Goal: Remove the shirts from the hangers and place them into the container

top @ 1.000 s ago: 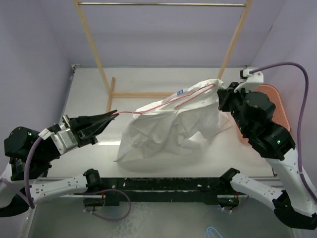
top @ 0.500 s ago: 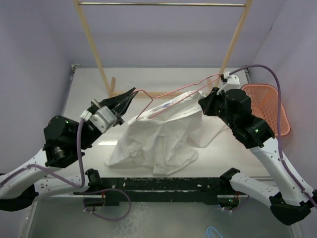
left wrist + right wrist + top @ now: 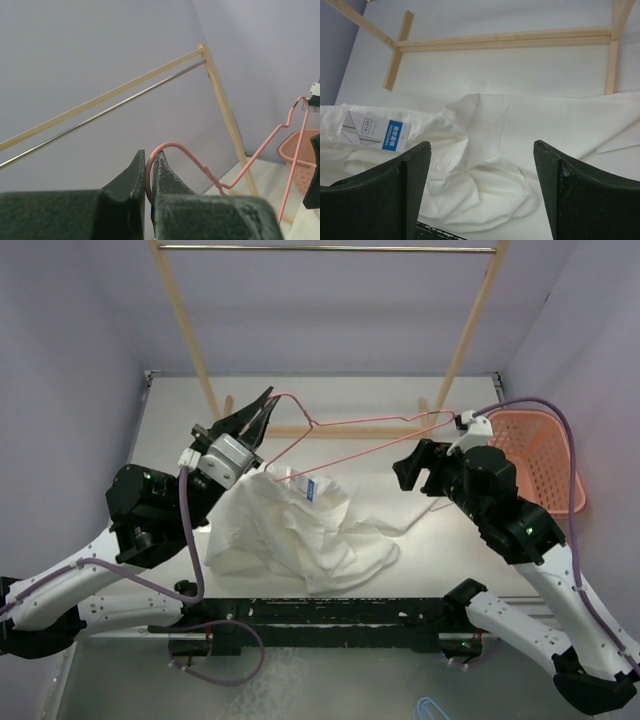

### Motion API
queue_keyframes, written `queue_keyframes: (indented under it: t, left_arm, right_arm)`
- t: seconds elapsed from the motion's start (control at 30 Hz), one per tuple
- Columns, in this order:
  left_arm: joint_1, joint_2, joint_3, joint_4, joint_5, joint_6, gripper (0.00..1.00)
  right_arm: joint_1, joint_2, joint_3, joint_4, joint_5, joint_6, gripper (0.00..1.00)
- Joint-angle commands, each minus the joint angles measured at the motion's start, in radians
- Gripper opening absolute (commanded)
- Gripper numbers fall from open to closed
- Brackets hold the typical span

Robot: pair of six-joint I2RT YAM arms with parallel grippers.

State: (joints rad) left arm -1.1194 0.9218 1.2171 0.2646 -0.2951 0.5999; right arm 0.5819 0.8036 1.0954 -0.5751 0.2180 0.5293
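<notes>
The thin pink wire hanger [image 3: 365, 430] hangs in the air above the table, and my left gripper [image 3: 258, 417] is shut on its hook [image 3: 148, 172]. Below it the white shirt [image 3: 300, 530] lies crumpled on the table, its blue-and-white label [image 3: 310, 488] facing up. I cannot tell whether the hanger's lower wire still touches the collar. My right gripper [image 3: 415, 468] stands open just right of the shirt with nothing between its fingers. In the right wrist view the shirt [image 3: 485, 130] lies under that gripper [image 3: 481, 147]. The salmon-orange container [image 3: 540, 455] stands at the right edge.
A wooden rack [image 3: 190, 340] with a metal rail [image 3: 325, 249] stands at the back, its base bars [image 3: 500, 40] lying on the table behind the shirt. The rail [image 3: 100, 116] shows in the left wrist view. Purple walls close in on both sides.
My left gripper raised the hanger back and to the right. The right gripper let go of the shirt and opened. The shirt slid off the hanger and dropped in a heap.
</notes>
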Motion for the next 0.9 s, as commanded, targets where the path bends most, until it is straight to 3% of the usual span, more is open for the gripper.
queue_keyframes:
  t: [0.0,0.27,0.37,0.43,0.57,0.63,0.77,0.87]
  left_arm:
    - [-0.008,-0.016,-0.017,0.101,0.049,-0.046,0.0]
    - [-0.008,0.058,0.062,-0.057,0.059,-0.029,0.0]
    - [-0.005,0.095,-0.019,0.138,-0.088,0.01,0.0]
    - [0.016,0.125,-0.082,0.295,-0.151,0.018,0.0]
    - [0.071,0.171,-0.083,0.347,-0.143,-0.102,0.0]
    - [0.086,0.197,-0.046,0.278,-0.122,-0.112,0.0]
    - [0.12,0.181,-0.031,0.174,-0.054,-0.086,0.0]
    - [0.177,0.167,0.009,0.05,-0.037,-0.092,0.0]
  right_arm:
    - [0.042,-0.032,0.021,0.021,-0.126,-0.13,0.85]
    - [0.042,-0.103,0.132,-0.048,-0.325,-0.171,0.74]
    - [0.042,-0.164,0.118,-0.058,-0.425,-0.137,0.73]
    - [0.043,-0.194,0.109,-0.049,-0.435,-0.115,0.81]
    - [0.042,-0.217,0.113,-0.038,-0.436,-0.084,0.84]
    - [0.043,-0.216,0.125,-0.047,-0.425,-0.083,0.76]
    - [0.043,-0.199,0.127,-0.054,-0.456,-0.09,0.47]
    - [0.043,-0.169,0.132,-0.074,-0.508,-0.105,0.43]
